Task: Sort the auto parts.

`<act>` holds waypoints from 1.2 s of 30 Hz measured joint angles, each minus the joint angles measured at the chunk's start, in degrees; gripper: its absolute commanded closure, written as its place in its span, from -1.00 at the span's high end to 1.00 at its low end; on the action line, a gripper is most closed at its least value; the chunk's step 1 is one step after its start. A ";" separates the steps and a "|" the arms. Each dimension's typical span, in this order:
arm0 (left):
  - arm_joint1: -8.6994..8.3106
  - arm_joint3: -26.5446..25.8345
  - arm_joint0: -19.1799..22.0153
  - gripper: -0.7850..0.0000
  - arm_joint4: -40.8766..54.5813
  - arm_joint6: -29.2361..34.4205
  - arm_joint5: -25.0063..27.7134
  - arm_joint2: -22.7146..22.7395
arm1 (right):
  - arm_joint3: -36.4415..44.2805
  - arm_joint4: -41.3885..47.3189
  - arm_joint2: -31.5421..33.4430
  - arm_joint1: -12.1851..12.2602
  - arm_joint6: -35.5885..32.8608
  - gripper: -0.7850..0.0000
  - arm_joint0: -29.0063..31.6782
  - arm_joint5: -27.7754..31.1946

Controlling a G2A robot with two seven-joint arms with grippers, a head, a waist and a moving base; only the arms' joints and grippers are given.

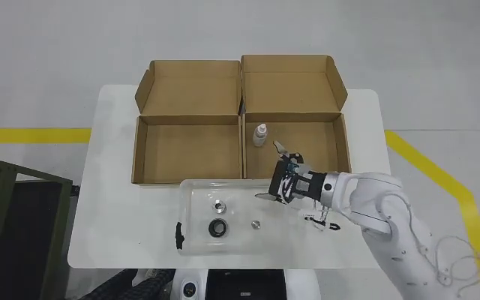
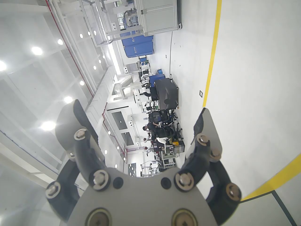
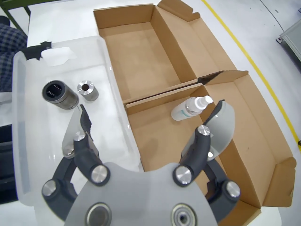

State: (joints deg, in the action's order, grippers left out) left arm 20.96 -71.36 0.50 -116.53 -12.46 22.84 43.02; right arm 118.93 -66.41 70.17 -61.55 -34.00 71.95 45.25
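right gripper [image 3: 151, 109] is held wide open with nothing in it, hung over the seam where the clear tray [image 3: 18, 123] meets the right cardboard box [image 3: 258, 130], so one finger [image 3: 82, 121] is seen above the tray and the other above the box. a white spray bottle [image 3: 188, 110] is sat inside that box, near the wall shared with the left cardboard box [image 3: 145, 55]; upright or lying can't really be told. the parts are found in the tray: a dark bearing sleeve [image 3: 60, 95] and a short steel bushing [image 3: 86, 90] stood on end just beside each other, plus a smaller metal bit [image 1: 256, 223] apart from those two. a scrap of black tape [image 3: 35, 51] is stuck on the tray's left end. left gripper [image 2: 141, 109] is also spread open, nothing gripped, and is pointed out at the room, away from the white table [image 1: 112, 187].
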 measured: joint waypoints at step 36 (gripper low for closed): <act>0.00 0.00 0.00 1.00 0.00 0.00 0.00 0.00 | 1.20 -14.66 -9.33 1.68 -3.42 0.74 7.03 5.02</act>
State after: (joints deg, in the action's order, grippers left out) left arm 20.96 -71.36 0.50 -116.53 -12.46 22.84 43.02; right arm 120.13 -81.07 60.84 -59.87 -37.41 78.98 50.27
